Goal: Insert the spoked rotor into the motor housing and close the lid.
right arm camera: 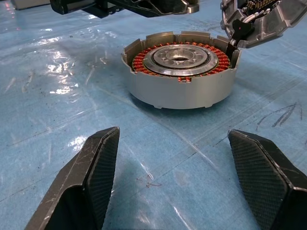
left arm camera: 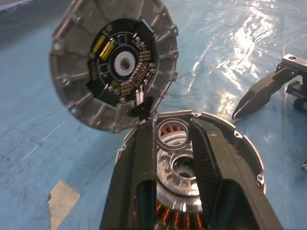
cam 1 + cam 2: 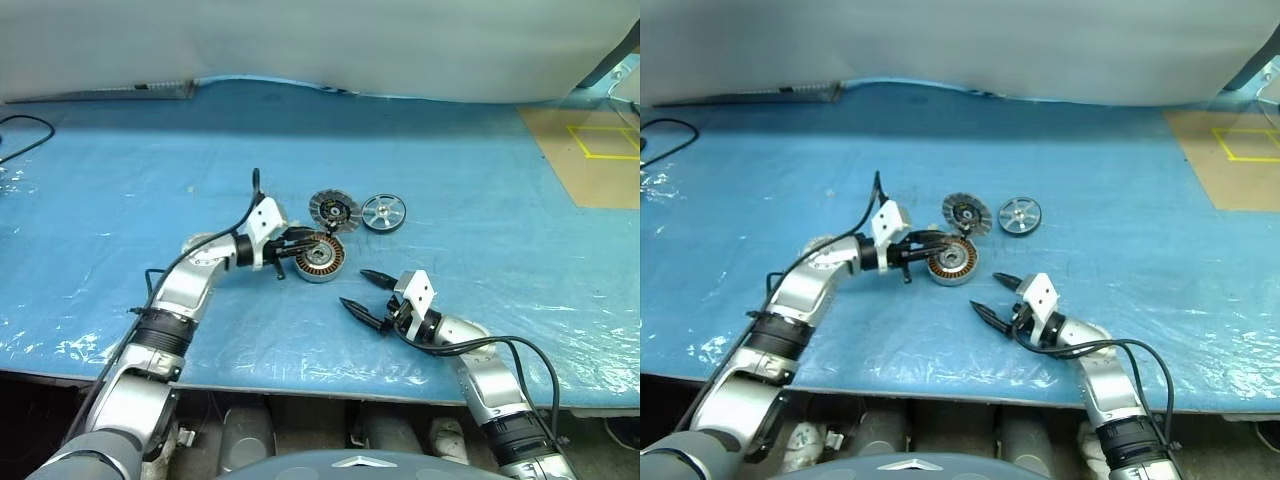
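I see housing [image 1: 180, 72] w/ windings only, rotor [image 3: 383, 213] outside; L gripper [image 2: 170, 143] nearly clenched over it, R gripper [image 1: 175, 184] released.

Head eyes look down; wrist cameras closely share the motor housing [image 1: 180, 72].

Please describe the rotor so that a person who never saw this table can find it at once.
On the blue table, three round metal parts sit near the middle. The rotor is the rightmost, lying flat beside the ribbed grey lid. It alone is shiny silver with open spokes; the housing shows copper windings.
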